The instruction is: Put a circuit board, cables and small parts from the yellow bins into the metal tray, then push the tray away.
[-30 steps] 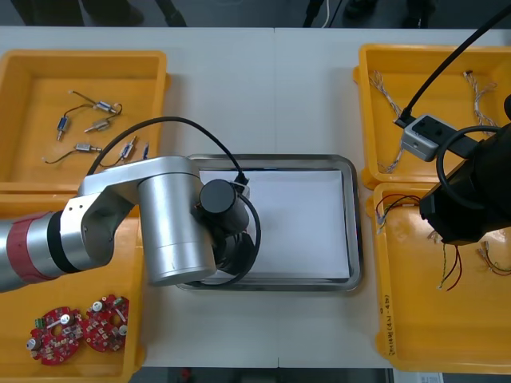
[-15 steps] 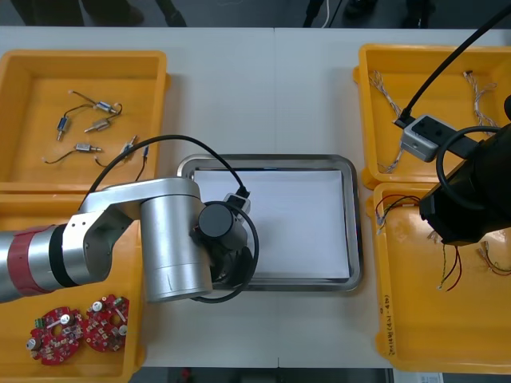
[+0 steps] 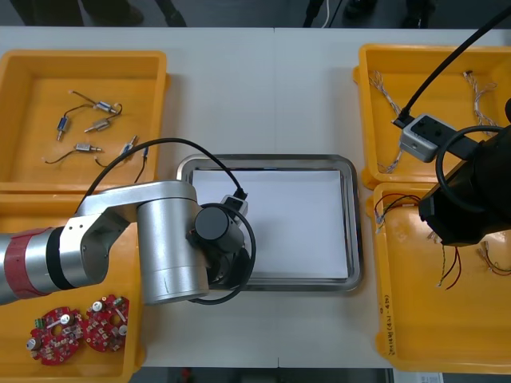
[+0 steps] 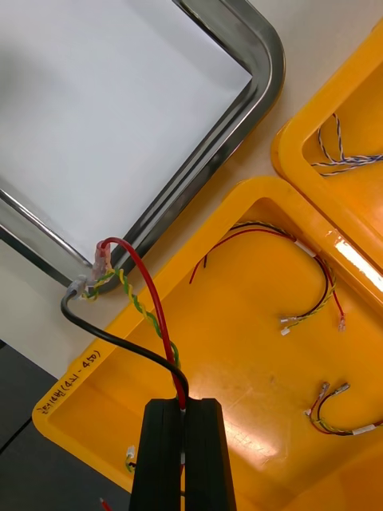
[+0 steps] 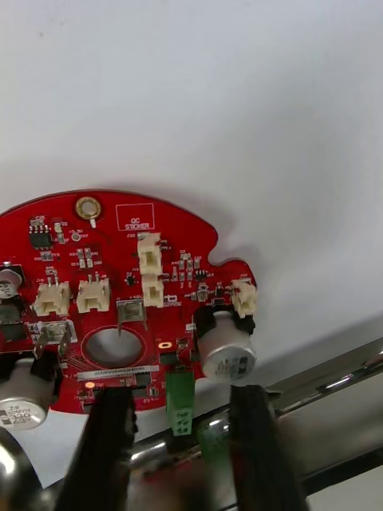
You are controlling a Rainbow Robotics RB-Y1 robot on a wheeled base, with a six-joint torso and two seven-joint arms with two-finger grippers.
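A: Where is the board (image 5: 120, 303)?
B: It lies flat on the white inside of the tray (image 3: 352, 239), at the near left corner, with its near edge just beside the rim. The left hand (image 5: 177, 393) hangs right over that edge.
A: Gripping it?
B: I judge not. Its fingers (image 5: 108, 447) stand moderately apart, tips over the board's near edge with a green connector between them, pinching nothing I can see. Whether a tip touches the board, I cannot tell.
A: So how should it finish the step?
B: Lift straight up with the fingers wide, so no tip catches a connector or capacitor and drags the board onto the rim. Then swing clear to the left.
A: And the right hand (image 4: 183, 403)?
B: Clenched on a cable (image 4: 171, 359) of red, black and yellow-green wires, above the near right bin (image 4: 239, 359). The loose end curls toward the tray's rim.
A: Advice there?
B: Carry it high over the bin wall and the rim. Let go well inside, right of the board, so no wire hangs out onto the surface (image 3: 263, 96).
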